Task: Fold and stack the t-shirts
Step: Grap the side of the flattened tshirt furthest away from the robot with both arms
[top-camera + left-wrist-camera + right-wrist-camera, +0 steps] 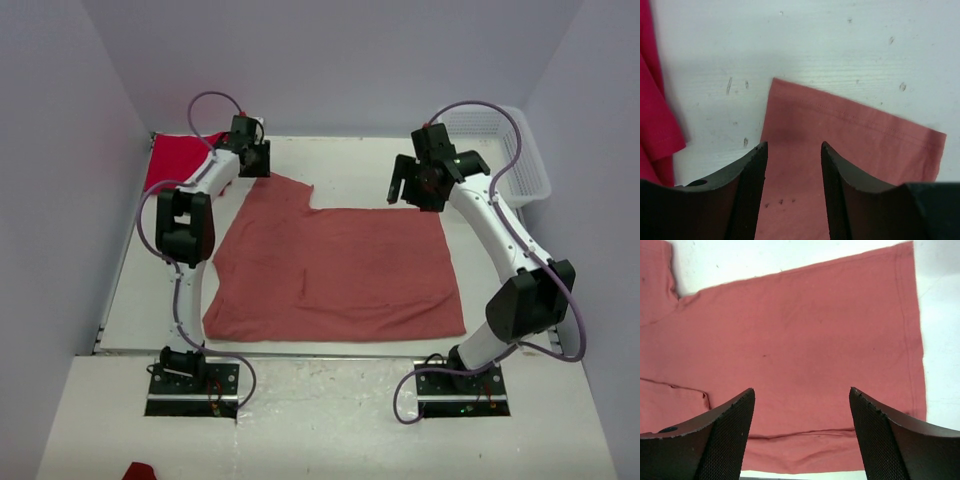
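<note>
White arms, black joints, purple cables, black fingers.

We find the table spread out before us, and the flat shirt lies on its middle, reaching almost to the near edge. One sleeve of that shirt sticks out toward the far left. The second shirt lies in the far left corner, left of the sleeve and apart from it, with bare table between the two. The basket sits in the far right corner, well apart from both shirts. Over the sleeve's far end hangs the left gripper. Over the flat shirt's far right corner hangs the right gripper, nearer to us than the basket and to its left.
</note>
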Action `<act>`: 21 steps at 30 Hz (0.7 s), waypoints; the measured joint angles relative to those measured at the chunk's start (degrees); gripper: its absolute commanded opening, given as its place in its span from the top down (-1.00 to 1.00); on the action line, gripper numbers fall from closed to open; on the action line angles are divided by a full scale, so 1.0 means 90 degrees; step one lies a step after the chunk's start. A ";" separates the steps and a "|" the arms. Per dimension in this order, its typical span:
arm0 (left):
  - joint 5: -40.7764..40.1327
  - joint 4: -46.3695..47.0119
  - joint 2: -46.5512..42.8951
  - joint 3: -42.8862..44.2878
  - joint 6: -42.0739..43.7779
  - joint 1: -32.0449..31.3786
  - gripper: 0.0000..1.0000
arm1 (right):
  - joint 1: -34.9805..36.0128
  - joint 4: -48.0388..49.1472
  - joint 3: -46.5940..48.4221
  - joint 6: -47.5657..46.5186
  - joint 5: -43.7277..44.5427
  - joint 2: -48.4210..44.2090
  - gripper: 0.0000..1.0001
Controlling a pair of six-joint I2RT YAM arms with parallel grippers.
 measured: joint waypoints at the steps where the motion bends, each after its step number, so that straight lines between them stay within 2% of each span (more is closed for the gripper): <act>1: 0.0063 0.0073 0.0007 0.0049 0.0049 0.0005 0.02 | -0.0034 0.0010 -0.0046 -0.0024 -0.0092 0.0051 -0.53; 10: 0.0369 0.0432 0.0508 0.0794 0.0410 0.0129 -0.11 | -0.0226 0.0172 -0.0182 -0.0085 -0.0493 0.0095 -0.53; 21: 0.0624 0.0527 0.1224 0.1197 0.0687 0.0175 -0.13 | -0.0452 0.0248 -0.0381 -0.0146 -0.0636 -0.0296 -0.53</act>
